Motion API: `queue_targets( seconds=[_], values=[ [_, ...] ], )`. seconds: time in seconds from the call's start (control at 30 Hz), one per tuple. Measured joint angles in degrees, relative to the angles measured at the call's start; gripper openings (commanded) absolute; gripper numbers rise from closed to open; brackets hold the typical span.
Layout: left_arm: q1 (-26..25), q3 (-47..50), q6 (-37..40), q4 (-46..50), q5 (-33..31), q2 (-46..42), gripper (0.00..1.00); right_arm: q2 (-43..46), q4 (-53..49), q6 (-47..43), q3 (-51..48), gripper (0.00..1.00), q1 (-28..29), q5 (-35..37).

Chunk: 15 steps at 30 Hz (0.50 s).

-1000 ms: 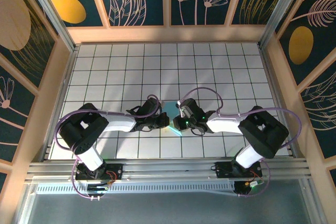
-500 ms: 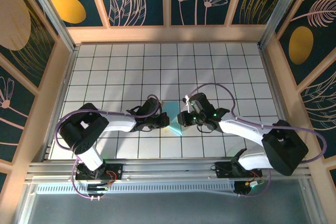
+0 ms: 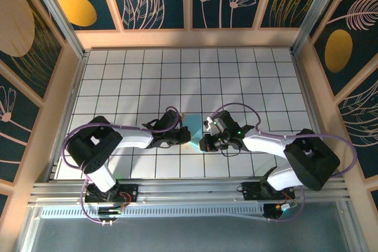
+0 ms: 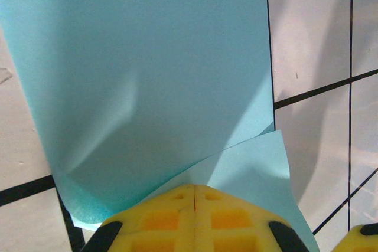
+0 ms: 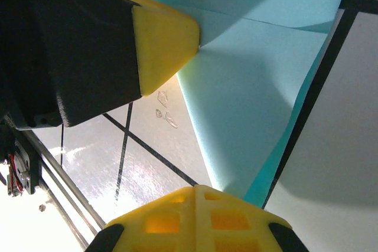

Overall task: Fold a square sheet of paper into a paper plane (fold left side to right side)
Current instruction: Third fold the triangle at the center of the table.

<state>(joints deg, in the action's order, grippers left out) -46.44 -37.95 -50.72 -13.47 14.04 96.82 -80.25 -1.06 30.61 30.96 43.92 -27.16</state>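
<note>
Top external view shows the sheet of paper point(image 3: 194, 126) lying on the gridded table point(image 3: 147, 75) between the two grippers. It sits about midway across the table and towards its near side. The left gripper point(image 3: 182, 138) touches its left edge and the right gripper point(image 3: 207, 143) sits at its near right end, so both are about equally near.

The blue shape is narrow. Its long axis runs from far to near and leans a little to the right as it comes nearer. The far end looks squarer and the near end slimmer, but no clean point can be made out.

In the left wrist view, the left gripper's yellow pads meet along a thin seam. The paper spreads away from them, and a crease runs straight into their tip, so the sheet looks nipped there and partly lifted.

In the right wrist view, the right gripper's pads are also pressed together, with the raised paper edge reaching them. Whether paper sits between them cannot be told.

A left-to-right fold probably turns on the left gripper holding the paper still while the right gripper moves to work the fold.
</note>
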Motion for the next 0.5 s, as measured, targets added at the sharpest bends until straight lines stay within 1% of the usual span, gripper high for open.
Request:
queue_targets(
  seconds=[0.5],
  values=[
    [0.0, -0.1, 0.0, 0.1, -0.2, 0.0, 0.01, -2.0, 3.5, 1.4, -2.6, 0.0, 0.0, -1.4]
  ],
)
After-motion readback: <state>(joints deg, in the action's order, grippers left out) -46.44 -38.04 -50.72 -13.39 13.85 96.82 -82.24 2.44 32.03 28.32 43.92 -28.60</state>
